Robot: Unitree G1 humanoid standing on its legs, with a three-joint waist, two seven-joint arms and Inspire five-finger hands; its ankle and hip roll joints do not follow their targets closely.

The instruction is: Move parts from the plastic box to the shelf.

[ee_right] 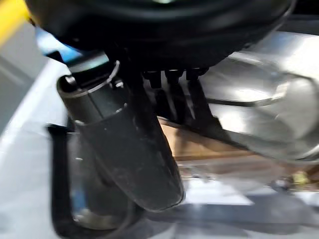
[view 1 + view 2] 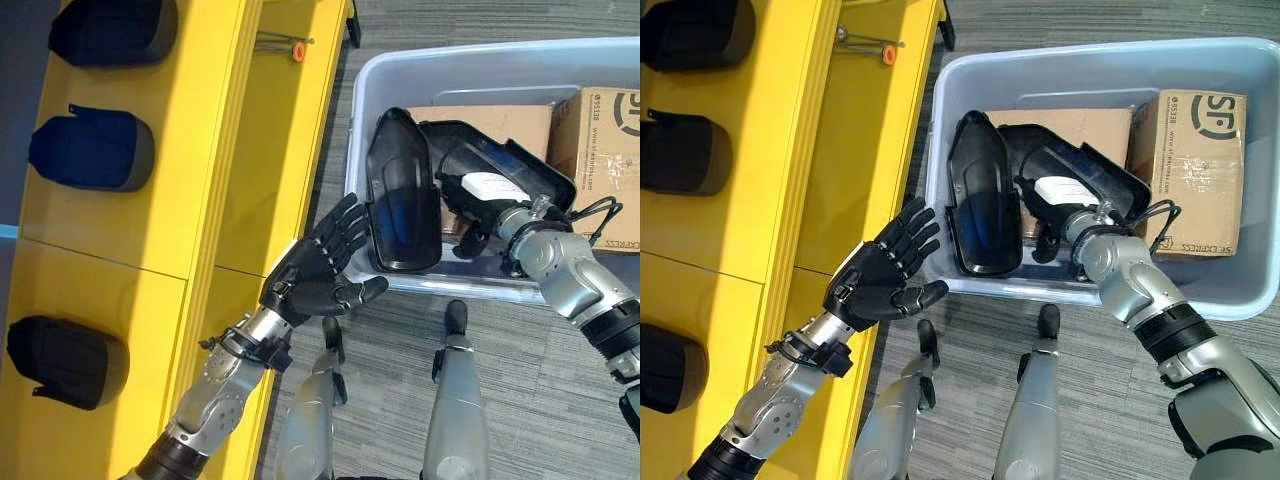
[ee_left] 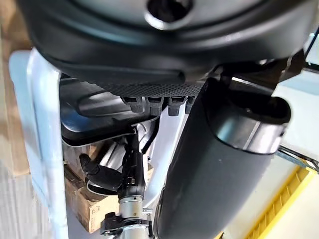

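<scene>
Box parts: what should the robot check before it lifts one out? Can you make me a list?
1. Left hand free: ok, open, outside the box, holding nothing.
2. Right hand gripping a part: not ok, its fingers are spread open among the black parts.
3. Parts still in box: ok, two black parts lie towards the left side.
4. Cartons clear of the parts: not ok, they sit right beside them.
5. Room on the shelf: ok, bare yellow surface shows between the parts already there.
</scene>
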